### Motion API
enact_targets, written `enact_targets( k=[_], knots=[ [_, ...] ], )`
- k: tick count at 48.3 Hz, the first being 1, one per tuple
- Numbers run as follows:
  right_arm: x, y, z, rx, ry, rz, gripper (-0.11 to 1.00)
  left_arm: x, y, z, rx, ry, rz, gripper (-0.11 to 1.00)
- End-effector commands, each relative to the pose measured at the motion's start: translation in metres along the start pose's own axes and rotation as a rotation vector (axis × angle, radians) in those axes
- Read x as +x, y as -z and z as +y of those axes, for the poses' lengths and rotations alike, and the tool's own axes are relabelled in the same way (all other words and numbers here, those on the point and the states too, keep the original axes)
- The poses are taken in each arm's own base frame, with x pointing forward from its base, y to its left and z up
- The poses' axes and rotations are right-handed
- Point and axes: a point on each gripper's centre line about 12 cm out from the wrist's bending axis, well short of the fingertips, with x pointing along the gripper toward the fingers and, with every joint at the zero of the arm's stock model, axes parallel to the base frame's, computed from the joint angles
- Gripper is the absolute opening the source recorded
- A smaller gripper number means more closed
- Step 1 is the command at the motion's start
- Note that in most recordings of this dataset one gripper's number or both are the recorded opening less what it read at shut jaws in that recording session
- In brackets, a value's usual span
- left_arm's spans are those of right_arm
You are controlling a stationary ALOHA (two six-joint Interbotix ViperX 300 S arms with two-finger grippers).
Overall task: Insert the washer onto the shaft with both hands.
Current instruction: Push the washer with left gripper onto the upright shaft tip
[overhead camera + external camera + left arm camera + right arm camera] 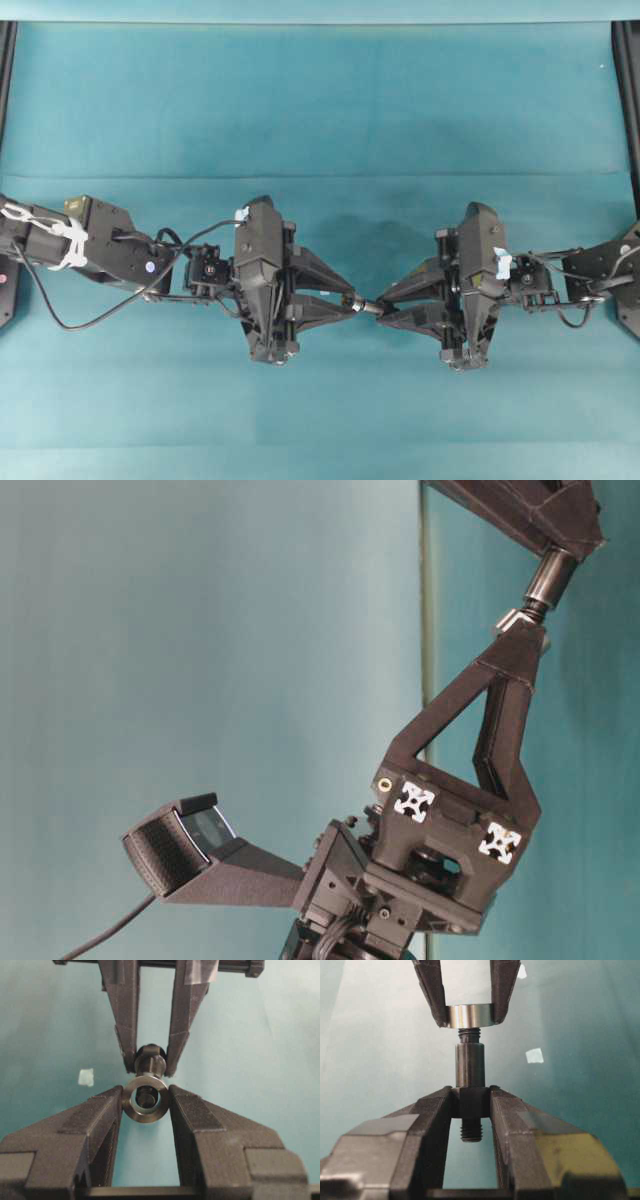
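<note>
My left gripper (145, 1097) is shut on the washer (145, 1116), a grey metal ring held by its rim between the two fingertips. My right gripper (471, 1097) is shut on the thick collar of the shaft (470, 1065), a dark stepped rod with threaded ends. The two grippers meet tip to tip above the middle of the table, left gripper (352, 301) facing right gripper (383, 309). The shaft's threaded tip sits at the washer (469, 1016), just entering its hole. Through the ring I see the shaft (149, 1062) end-on, roughly centred.
A teal cloth (320, 110) covers the table. Small pale tape scraps lie on it, one (86, 1077) in the left wrist view and two (535, 1055) in the right wrist view. Black frame rails (628, 100) stand at the side edges.
</note>
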Motion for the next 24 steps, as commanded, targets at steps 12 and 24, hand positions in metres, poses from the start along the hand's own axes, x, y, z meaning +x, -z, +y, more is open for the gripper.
enact_targets(
  k=[12, 24],
  knots=[
    [0.004, -0.011, 0.004, 0.009, -0.012, -0.041, 0.0, 0.004, -0.004, -0.003, -0.001, 0.009, -0.013, 0.36],
    [0.007, -0.012, 0.004, 0.009, -0.012, -0.043, 0.0, 0.012, -0.005, -0.005, 0.0, 0.014, -0.019, 0.36]
  ],
)
